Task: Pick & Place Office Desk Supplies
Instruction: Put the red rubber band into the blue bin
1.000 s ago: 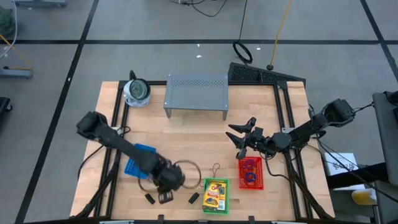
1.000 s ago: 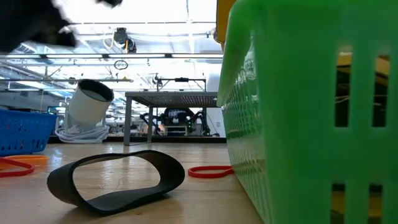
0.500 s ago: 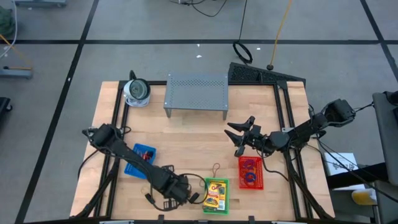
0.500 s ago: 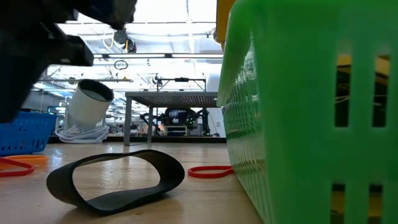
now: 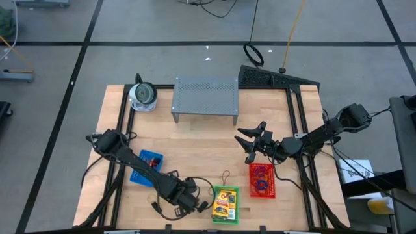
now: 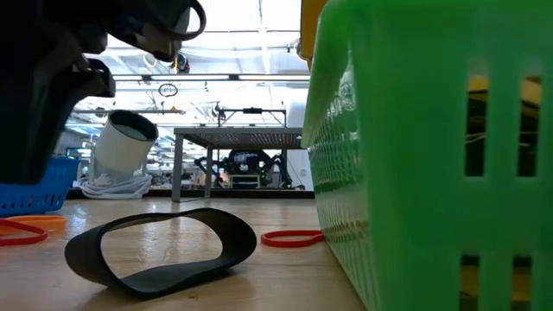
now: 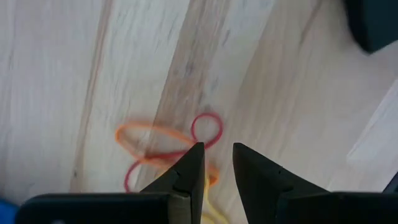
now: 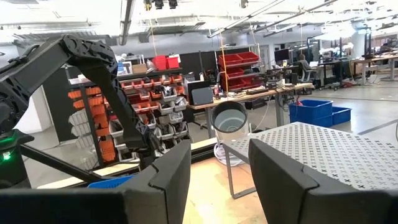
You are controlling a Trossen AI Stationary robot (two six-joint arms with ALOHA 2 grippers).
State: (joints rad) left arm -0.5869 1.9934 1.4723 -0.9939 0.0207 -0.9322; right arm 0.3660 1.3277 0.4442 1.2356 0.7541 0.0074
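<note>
A tangle of red (image 7: 206,127) and orange rubber bands (image 7: 146,134) lies flat on the wooden table near its near edge; the low view shows it as rubber bands (image 6: 22,229) at the left. My left gripper (image 5: 186,200) (image 7: 217,158) points straight down over the tangle, fingers a little apart with bare wood between them, clear of the table in the low view. A green basket (image 5: 225,203) beside it holds yellow-orange crayon boxes. My right gripper (image 5: 250,144) (image 8: 217,174) waits open in the air above the table's right half.
A red basket (image 5: 262,180) stands right of the green one and a blue basket (image 5: 146,168) under my left arm. A black band loop (image 6: 164,246) and a red band (image 6: 289,238) lie near the front edge. The grey perforated shelf (image 5: 205,96) and a round white-grey object (image 5: 142,95) stand at the back.
My left gripper has moved down, tipping to point straight down over the rubber bands. Most of this came in the first half second. Its finger gap looks unchanged.
</note>
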